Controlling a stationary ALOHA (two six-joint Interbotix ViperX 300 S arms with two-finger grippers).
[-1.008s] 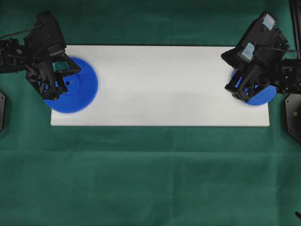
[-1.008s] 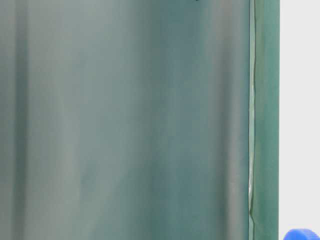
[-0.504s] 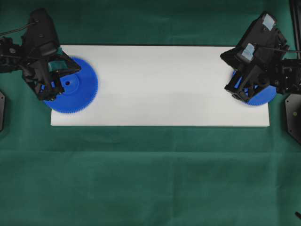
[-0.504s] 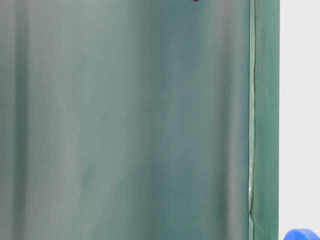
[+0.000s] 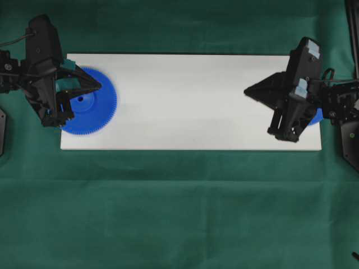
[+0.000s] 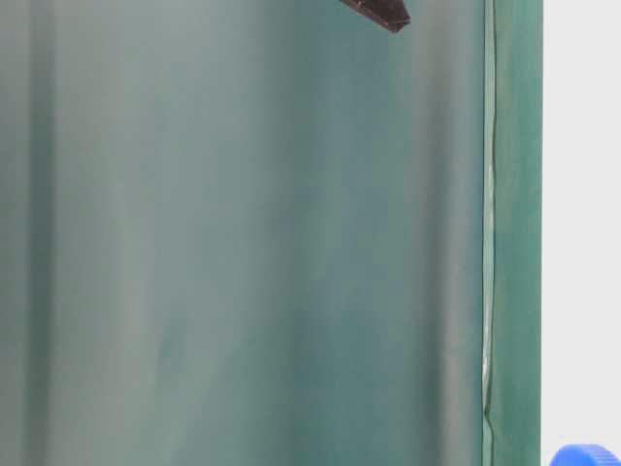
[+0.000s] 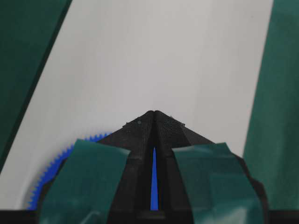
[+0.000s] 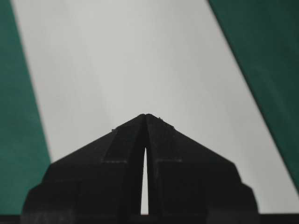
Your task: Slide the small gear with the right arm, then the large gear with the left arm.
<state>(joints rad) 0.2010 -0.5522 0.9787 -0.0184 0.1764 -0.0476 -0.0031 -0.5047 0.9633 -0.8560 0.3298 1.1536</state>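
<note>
The large gear [image 5: 92,109] lies flat at the left end of the white board [image 5: 190,101]. My left gripper [image 5: 100,87] hovers over the gear's far edge, pointing toward the board's middle. In the left wrist view this gripper [image 7: 154,112] is shut, with the large gear [image 7: 46,170] showing blue under it and through the slit between the fingers. The small gear [image 5: 317,116] is a blue sliver at the board's right end, mostly hidden under the right arm. My right gripper [image 5: 247,91] points left over bare board, shut on nothing [image 8: 145,115].
Green cloth [image 5: 179,207] covers the table around the board. In the table-level view a black finger tip [image 6: 383,14] enters above the table, and a blue gear rim [image 6: 585,455] shows at the table's top; I cannot tell which gear.
The right gripper has come off the small gear and swung to point left over the board. The left arm has risen, its fingers now pointing right over the large gear.
</note>
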